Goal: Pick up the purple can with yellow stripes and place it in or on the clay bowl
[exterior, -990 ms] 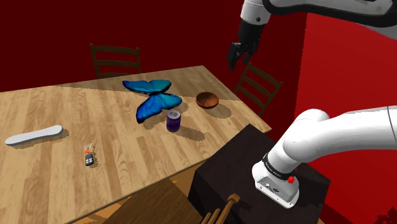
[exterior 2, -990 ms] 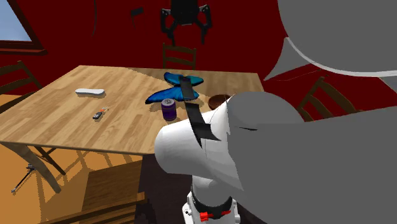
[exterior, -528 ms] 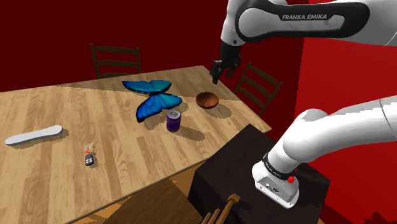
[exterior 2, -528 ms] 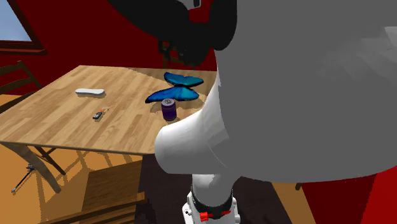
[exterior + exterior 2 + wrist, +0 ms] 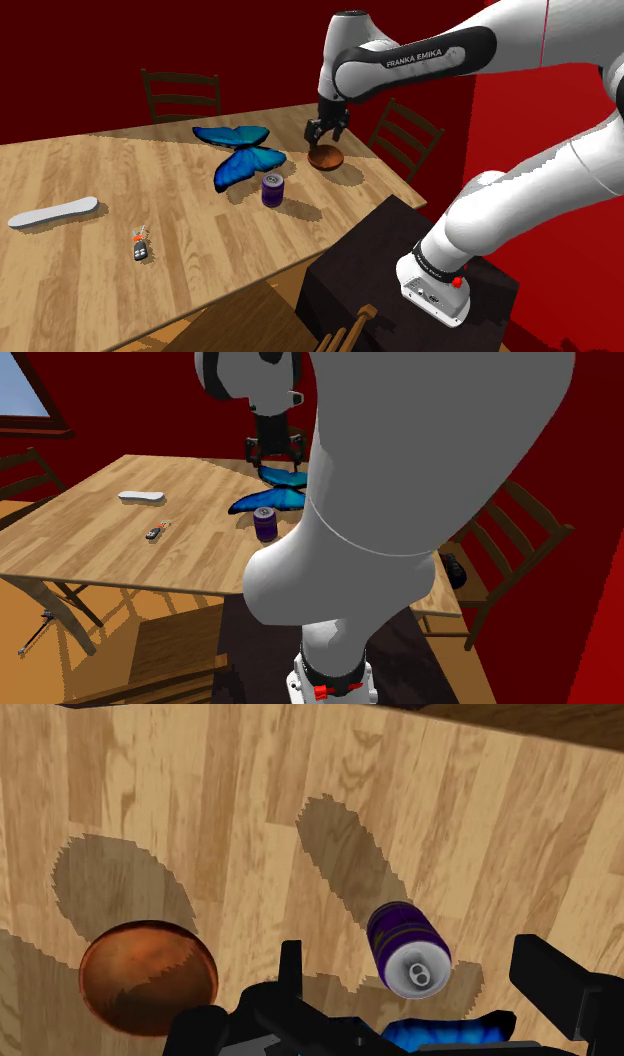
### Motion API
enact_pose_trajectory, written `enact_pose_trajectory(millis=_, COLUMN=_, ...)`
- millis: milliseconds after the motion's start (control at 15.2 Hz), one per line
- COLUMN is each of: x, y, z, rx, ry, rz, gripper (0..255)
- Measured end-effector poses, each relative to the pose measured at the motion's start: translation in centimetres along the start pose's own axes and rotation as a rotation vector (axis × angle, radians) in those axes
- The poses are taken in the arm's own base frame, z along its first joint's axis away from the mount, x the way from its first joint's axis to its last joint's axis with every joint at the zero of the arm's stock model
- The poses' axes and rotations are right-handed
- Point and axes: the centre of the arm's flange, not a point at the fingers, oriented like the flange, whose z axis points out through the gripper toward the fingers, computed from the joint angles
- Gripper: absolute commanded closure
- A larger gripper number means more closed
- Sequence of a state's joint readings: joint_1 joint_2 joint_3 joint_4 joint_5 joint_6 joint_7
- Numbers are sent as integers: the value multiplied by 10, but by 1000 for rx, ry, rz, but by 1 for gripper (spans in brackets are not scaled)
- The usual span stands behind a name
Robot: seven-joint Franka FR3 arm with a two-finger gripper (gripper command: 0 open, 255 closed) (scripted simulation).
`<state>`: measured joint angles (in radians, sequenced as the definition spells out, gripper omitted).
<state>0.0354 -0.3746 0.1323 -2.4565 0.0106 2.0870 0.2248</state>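
The purple can (image 5: 273, 189) stands upright on the wooden worktop (image 5: 150, 190), silver top up, with thin paler bands around its body. Nothing touches it. In the shoulder view the blue butterfly (image 5: 240, 150) lies just beside it at 11 o'clock, one wingtip reaching close to the can. The brown bowl (image 5: 326, 157) sits near it at 2 o'clock, close to the worktop's far edge.

The end effector (image 5: 326, 130) hovers well above the table, off to the side of the bowl, released. In the wrist view its two black fingers stand wide apart and the can shows between them, lower down and ungrasped.

The step in hand looks like the approach to the can, so the task is barely begun. To do it well, the end effector should travel from beside the bowl toward 8 o'clock in the shoulder view until the can sits centred between the fingers. It should keep its height while it crosses, so that it does not clip the bowl's rim. The fingers should be turned so that neither comes down on the butterfly's wing. Then comes a straight descent with the fingers spread, closing on the round body at about mid-height rather than on the top rim. A clamp too high or off centre could tip the can or let it roll out.
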Motion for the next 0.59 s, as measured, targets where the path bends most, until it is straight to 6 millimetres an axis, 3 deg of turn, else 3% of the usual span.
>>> enact_pose_trajectory(millis=594, x=56, y=-38, z=99, rx=19, ry=-6, rz=12, gripper=0)
